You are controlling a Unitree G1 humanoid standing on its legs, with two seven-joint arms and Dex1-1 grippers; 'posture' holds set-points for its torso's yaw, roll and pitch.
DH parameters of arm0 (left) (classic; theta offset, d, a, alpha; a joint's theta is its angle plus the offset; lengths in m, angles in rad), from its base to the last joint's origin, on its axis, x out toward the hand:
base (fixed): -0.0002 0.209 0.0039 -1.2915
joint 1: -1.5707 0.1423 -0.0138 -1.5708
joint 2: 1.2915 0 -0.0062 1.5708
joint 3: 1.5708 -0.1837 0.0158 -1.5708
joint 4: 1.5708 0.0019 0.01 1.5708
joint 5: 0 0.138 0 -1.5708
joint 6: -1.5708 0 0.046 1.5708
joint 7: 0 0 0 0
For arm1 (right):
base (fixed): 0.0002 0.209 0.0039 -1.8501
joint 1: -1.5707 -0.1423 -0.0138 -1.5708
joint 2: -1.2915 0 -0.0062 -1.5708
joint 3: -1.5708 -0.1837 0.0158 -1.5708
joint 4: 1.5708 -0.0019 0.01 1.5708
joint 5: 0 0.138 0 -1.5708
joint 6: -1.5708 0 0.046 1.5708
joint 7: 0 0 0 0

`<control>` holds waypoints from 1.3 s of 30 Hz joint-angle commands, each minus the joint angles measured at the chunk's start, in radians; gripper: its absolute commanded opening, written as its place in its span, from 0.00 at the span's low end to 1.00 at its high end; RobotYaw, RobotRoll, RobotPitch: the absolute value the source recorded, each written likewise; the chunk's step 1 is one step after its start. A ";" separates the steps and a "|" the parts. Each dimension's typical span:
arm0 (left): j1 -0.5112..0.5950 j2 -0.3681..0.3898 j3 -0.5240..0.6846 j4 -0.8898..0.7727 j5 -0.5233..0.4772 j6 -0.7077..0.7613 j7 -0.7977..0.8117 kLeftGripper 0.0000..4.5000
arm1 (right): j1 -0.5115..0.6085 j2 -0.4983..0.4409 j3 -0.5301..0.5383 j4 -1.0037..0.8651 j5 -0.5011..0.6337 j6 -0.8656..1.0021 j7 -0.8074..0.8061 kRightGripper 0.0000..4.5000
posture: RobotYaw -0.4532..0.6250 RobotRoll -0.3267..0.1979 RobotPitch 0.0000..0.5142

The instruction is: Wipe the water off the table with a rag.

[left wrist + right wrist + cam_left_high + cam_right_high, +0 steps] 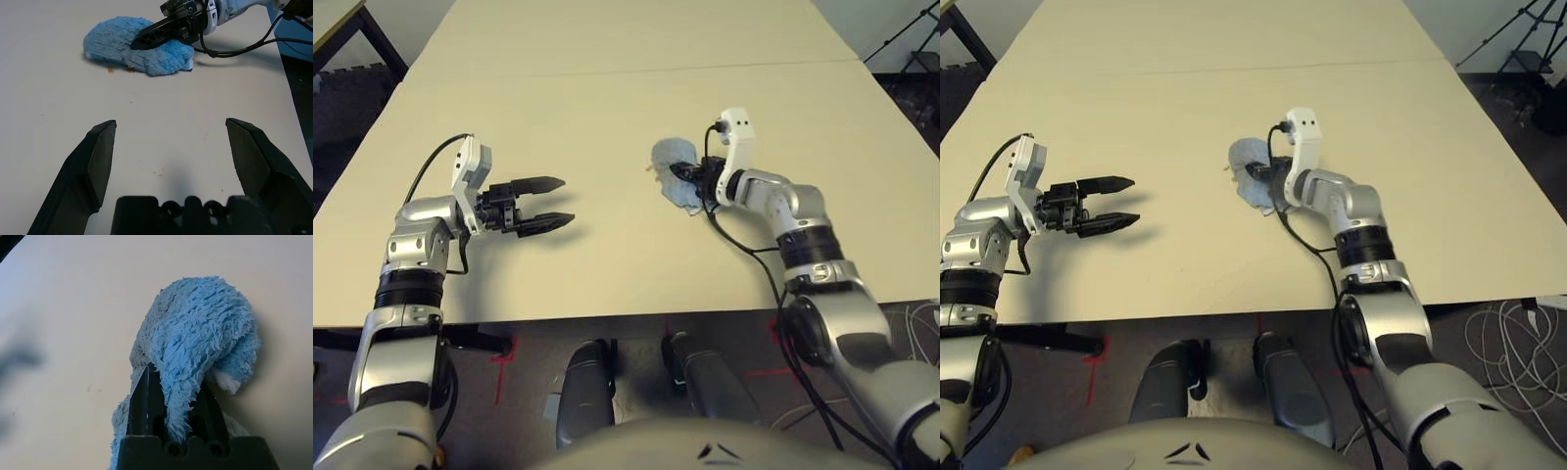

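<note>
At centre-left of the head view the left gripper (536, 203) hovered open and empty above bare bench (607, 264). Right of centre the right gripper (683, 174) was clamped on the rag (671, 157), which lay pressed to the bench. Wiping was judged under way but unfinished: small amber specks of water (110, 69) remained at the rag's edge, and nothing obstructed the stroke.

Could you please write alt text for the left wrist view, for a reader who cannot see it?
The right gripper, shut on a light blue terry cloth rag, presses it onto the pale beige table. Small brownish drops of water show at the rag's edge. In the foreground, the left gripper is open and holds nothing.
</note>
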 commanded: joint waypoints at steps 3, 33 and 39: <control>0.030 0.008 0.001 -0.038 0.002 0.004 0.004 1.00 | -0.069 0.058 0.029 0.134 -0.038 -0.080 0.016 0.03 | 0.26 0.62 0.27; -0.002 -0.016 -0.017 0.002 0.015 -0.013 0.002 1.00 | -0.080 -0.280 0.037 0.141 -0.118 -0.096 0.192 0.03 | 0.23 0.62 0.26; -0.011 -0.025 -0.022 0.018 0.017 -0.024 0.001 1.00 | -0.046 -0.370 0.019 0.073 -0.103 -0.047 0.226 0.03 | 0.22 0.62 0.25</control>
